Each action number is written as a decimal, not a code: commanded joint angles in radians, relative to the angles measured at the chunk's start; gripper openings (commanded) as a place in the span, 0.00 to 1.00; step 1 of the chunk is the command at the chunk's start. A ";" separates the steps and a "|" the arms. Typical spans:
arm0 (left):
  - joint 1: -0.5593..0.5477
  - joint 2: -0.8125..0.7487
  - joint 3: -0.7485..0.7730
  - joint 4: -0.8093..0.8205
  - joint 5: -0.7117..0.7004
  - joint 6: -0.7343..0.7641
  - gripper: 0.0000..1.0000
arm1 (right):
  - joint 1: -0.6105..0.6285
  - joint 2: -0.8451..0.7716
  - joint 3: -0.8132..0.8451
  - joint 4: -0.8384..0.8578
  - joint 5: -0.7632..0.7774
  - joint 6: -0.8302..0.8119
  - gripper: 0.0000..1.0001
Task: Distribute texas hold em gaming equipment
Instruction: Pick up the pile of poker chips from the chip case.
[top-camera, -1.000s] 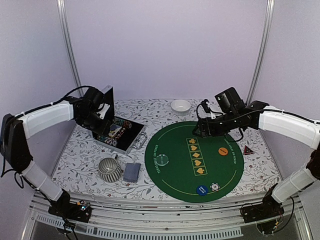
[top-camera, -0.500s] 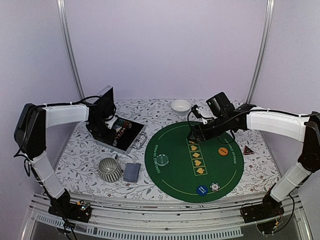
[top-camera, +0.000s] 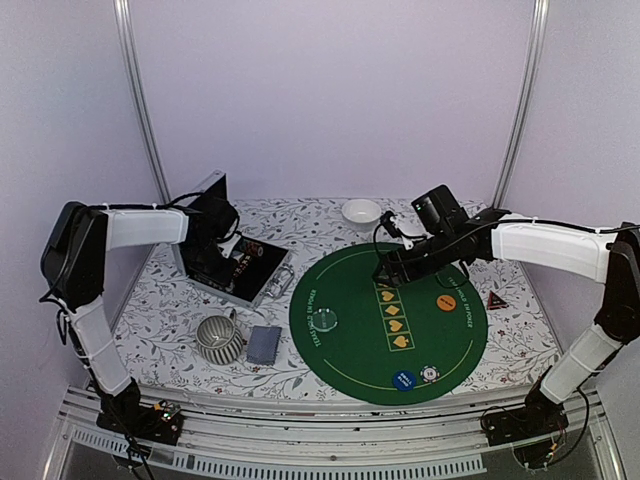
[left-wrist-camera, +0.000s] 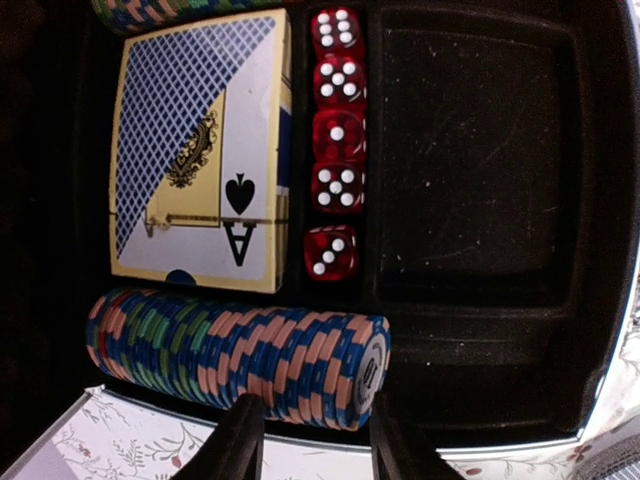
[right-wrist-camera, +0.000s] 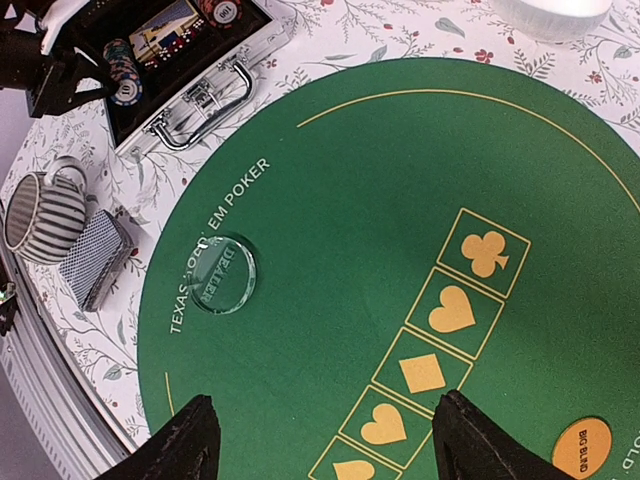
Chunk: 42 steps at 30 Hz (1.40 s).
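Over the open black-lined metal case (left-wrist-camera: 470, 150), the left end effector (left-wrist-camera: 315, 400) has its fingers flanking the end of a row of blue-and-orange striped poker chips (left-wrist-camera: 200, 345); whether they pinch it, I cannot tell. The right end effector (right-wrist-camera: 325, 400) hangs wide apart and empty above the round green felt mat (right-wrist-camera: 340, 180), near the clear round dealer button (right-wrist-camera: 223, 274).

My left end effector (left-wrist-camera: 315, 420) shows only fingertips at the bottom edge; whether they touch the row of blue, orange and green striped chips (left-wrist-camera: 235, 350) I cannot tell. A second chip row (left-wrist-camera: 160, 10) is cropped above. The right wrist view cuts off the white bowl (right-wrist-camera: 555, 15) and orange round button (right-wrist-camera: 588, 450).
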 joint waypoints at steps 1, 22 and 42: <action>-0.003 0.023 0.009 0.006 0.048 0.021 0.37 | 0.006 0.024 0.017 0.015 -0.017 0.000 0.75; -0.043 0.007 -0.018 0.025 -0.038 0.031 0.44 | 0.006 0.046 0.029 -0.005 -0.031 0.005 0.76; -0.014 0.015 -0.012 0.036 0.050 0.024 0.59 | 0.006 0.050 0.029 -0.019 -0.025 0.001 0.77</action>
